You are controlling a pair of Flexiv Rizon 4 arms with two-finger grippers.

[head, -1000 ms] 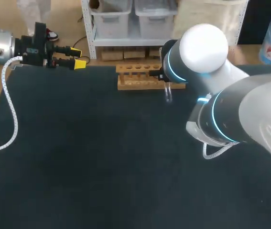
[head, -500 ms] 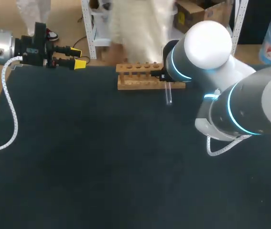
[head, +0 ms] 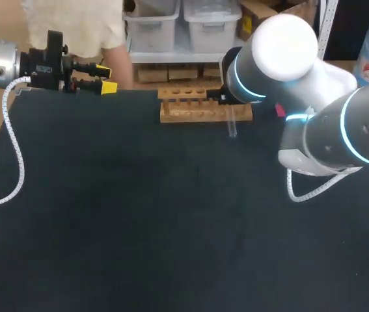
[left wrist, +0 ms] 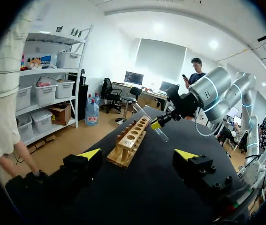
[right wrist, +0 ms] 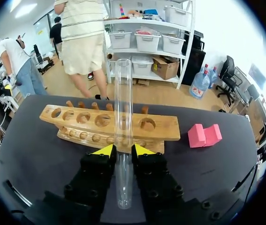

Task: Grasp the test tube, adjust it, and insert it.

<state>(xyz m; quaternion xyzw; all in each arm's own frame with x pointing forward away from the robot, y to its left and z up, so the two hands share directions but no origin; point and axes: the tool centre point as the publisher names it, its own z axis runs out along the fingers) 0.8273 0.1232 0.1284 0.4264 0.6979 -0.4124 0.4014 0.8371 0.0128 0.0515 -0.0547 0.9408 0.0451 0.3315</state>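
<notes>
A clear glass test tube [right wrist: 123,93] stands between my right gripper's [right wrist: 123,151] yellow tips, which are shut on its lower part. It points out at the wooden rack [right wrist: 109,124] with its row of holes just ahead. In the head view the tube [head: 232,123] hangs in front of the right end of the rack [head: 194,109], and the right arm's white joint hides most of the gripper. From the left wrist view the tube [left wrist: 142,112] is tilted beside the rack [left wrist: 130,143]. My left gripper [head: 106,78] is open and empty at the table's far left edge.
A pink block [right wrist: 204,135] lies on the black table to the right of the rack. A white coiled cable [head: 15,156] hangs from my left arm over the table's left side.
My right arm's elbow has swung to the right, and the held tube has drifted slightly right in front of the rack. The left arm has not moved.
</notes>
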